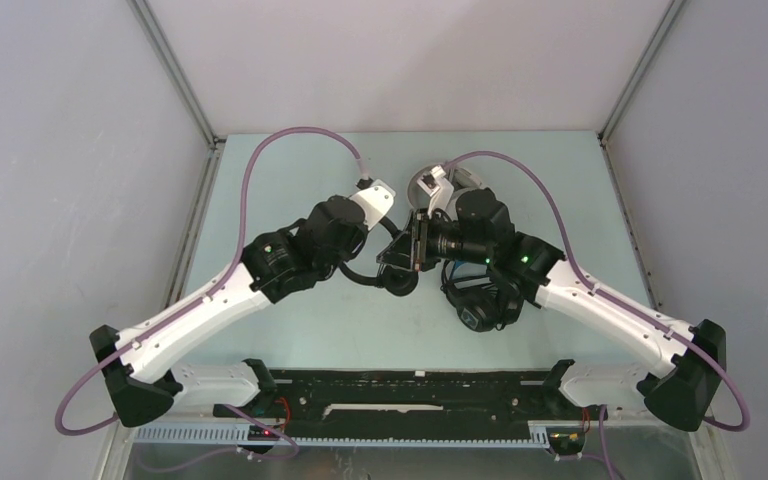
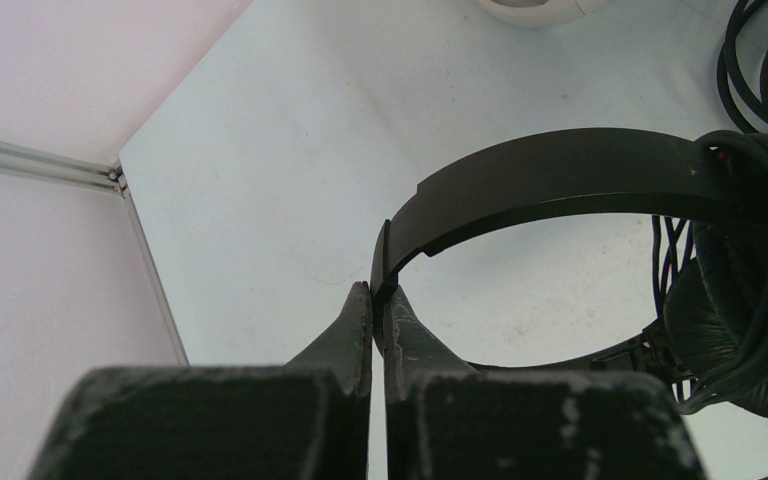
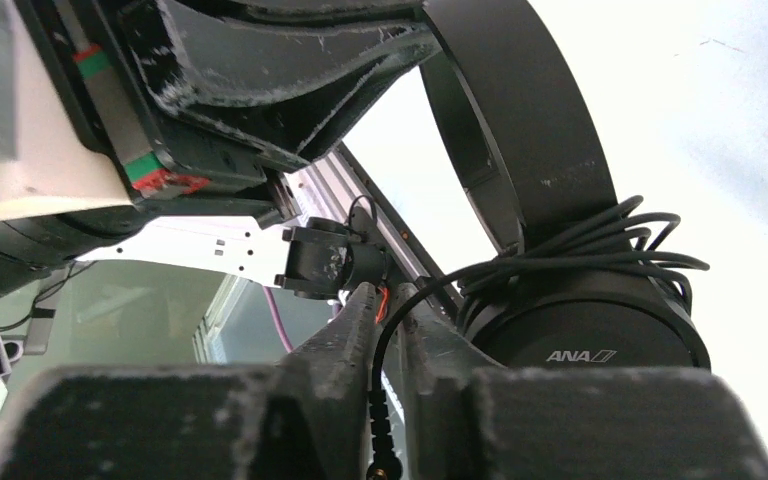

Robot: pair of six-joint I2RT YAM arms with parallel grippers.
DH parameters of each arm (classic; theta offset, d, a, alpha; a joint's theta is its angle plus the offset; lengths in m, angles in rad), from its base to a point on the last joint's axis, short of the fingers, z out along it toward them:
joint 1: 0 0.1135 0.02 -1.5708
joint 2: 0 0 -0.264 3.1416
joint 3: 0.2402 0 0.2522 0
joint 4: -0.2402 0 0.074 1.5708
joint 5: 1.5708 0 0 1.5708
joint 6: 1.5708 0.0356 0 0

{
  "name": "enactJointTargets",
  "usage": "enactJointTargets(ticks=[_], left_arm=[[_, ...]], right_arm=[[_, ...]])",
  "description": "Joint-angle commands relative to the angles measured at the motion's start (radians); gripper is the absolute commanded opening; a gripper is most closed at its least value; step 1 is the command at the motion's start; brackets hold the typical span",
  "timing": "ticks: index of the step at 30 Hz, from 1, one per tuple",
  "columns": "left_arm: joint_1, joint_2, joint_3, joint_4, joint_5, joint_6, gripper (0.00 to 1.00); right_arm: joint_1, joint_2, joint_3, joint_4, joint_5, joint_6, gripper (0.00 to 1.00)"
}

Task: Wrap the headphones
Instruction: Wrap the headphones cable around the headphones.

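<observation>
Left gripper: fingers clenched on the crown of the matte black plastic headband, with no gap showing between the pads. Right gripper: fingers pinched on the thin black cable just above its ribbed plug end, the cable passing straight between the tips.

Count: two grippers, both occupied; three pairs of headphones; one cable in hand.

Item under work: slim black headphones, near the table's middle in the overhead view, between the two wrists. It has a flat narrow band and a round ear cup with white lettering (reads "ANA"). Several turns of cable are wound where band meets cup, in uneven loops, some standing off.

Orientation, left wrist view: the band's long axis runs nine o'clock to three o'clock, arch crown at nine, opening toward three. The wound cup sits at three to four o'clock.

Others: bulky black over-ear headphones with blue accents lie on the pale table top, at four o'clock of the slim pair in the overhead view. Large white-grey over-ear headphones show only a rim at twelve o'clock of the left wrist view.
</observation>
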Motion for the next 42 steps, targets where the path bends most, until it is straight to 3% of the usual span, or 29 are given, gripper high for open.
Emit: enactJointTargets(ticks=[1, 6, 15, 22, 34, 42], left_arm=[[-0.001, -0.006, 0.081, 0.048, -0.037, -0.048, 0.00], [-0.001, -0.002, 0.080, 0.059, -0.032, -0.071, 0.00], [0.005, -0.007, 0.059, 0.068, -0.026, -0.101, 0.00], [0.010, -0.029, 0.040, 0.096, -0.022, -0.142, 0.00], [0.010, -0.106, -0.067, 0.290, -0.088, -0.055, 0.00], [0.010, -0.116, -0.076, 0.317, -0.135, -0.034, 0.00]], right_arm=[[0.016, -0.003, 0.044, 0.003, 0.034, -0.033, 0.10], [0.034, 0.005, 0.043, 0.036, -0.005, -0.047, 0.01], [0.040, -0.005, 0.064, 0.003, 0.006, -0.080, 0.00], [0.046, 0.009, 0.064, -0.041, 0.035, -0.082, 0.15], [0.039, -0.055, 0.064, -0.040, 0.088, -0.113, 0.29], [0.038, -0.092, 0.064, -0.044, 0.046, -0.141, 0.38]])
